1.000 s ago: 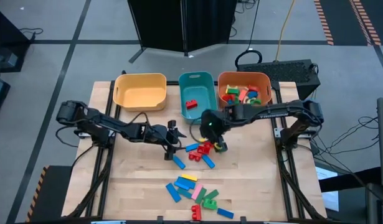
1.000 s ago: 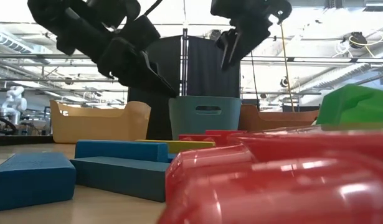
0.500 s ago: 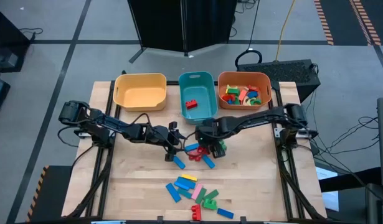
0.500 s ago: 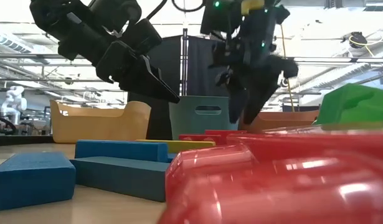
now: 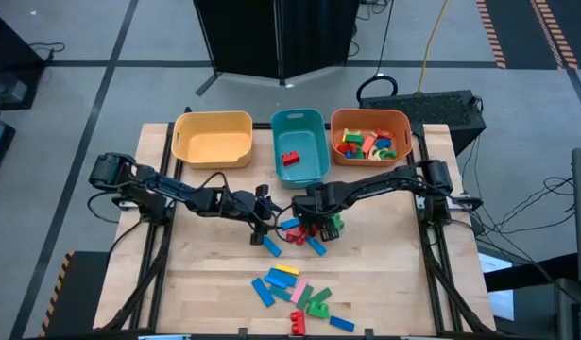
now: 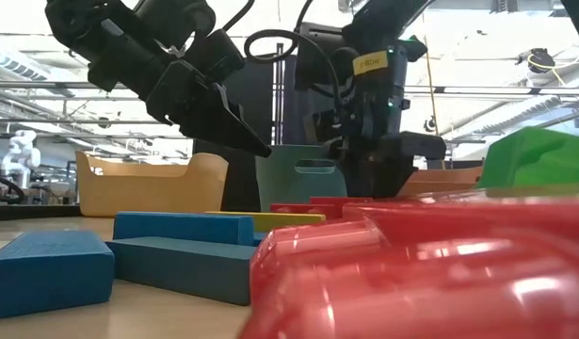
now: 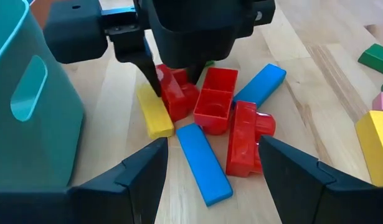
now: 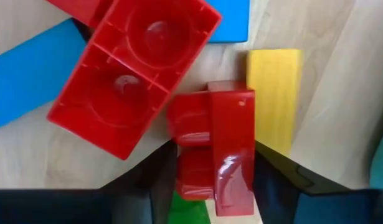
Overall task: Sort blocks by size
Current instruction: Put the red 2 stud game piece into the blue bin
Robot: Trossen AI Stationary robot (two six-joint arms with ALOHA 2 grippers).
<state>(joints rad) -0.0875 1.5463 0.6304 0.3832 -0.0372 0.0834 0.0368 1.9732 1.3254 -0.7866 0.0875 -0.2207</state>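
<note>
A cluster of blocks lies mid-table: a small red block (image 7: 175, 96), a hollow red brick (image 7: 216, 93), a yellow bar (image 7: 154, 112), two blue bars (image 7: 203, 162) and a red piece (image 7: 244, 137). My right gripper (image 5: 318, 222) points straight down over the cluster, shut on the small red block (image 8: 213, 149). My left gripper (image 5: 262, 215) hovers open just left of the cluster, tilted down toward it, holding nothing. More blocks (image 5: 295, 293) lie near the table's front edge. My right gripper pinches the small red block's two opposite sides (image 8: 241, 155) between its two fingers, coming from above and pointing down. The block sits on the table beside the yellow bar (image 8: 275, 99), against the hollow red brick (image 8: 132, 74).
Three bins stand along the far edge: a yellow bin (image 5: 213, 137), a teal bin (image 5: 299, 142) holding one red block (image 5: 290, 158), and an orange bin (image 5: 370, 137) holding several blocks. A green block (image 5: 335, 222) lies right of the cluster.
My right gripper has come down from high in front of the bins onto the cluster, moving a little toward the near edge and tipping until it points straight down. The blocks have stayed where they were.
</note>
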